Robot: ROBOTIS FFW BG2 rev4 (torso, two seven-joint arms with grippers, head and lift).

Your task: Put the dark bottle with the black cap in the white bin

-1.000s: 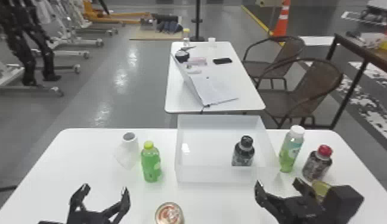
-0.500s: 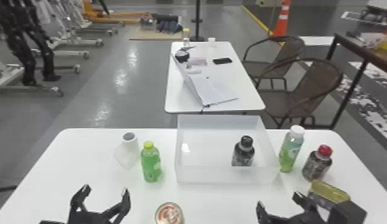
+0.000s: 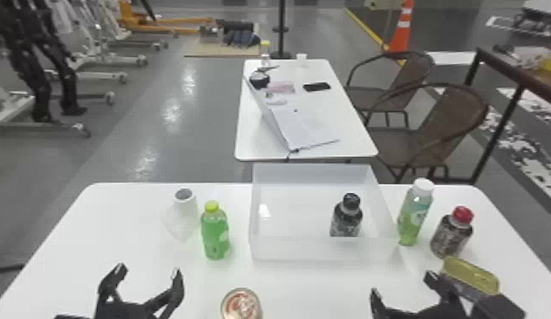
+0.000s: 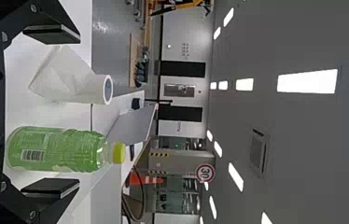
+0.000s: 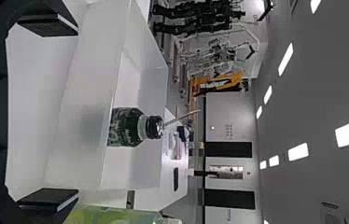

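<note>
Right black pincer (image 3: 403, 284) and left black pincer (image 3: 149, 269) are spread open, empty; the dark bottle with the black cap (image 3: 346, 220) is stood upright inside the white plastic bin (image 3: 304, 251), so nothing is judged left undone.

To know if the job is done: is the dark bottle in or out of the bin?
In. The bottle stands inside the bin, behind its near wall, black cap on top.

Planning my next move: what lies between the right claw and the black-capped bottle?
Bare tabletop, then the near wall of the white bin, lie between the right claw and black-capped bottle in the head view.
</note>
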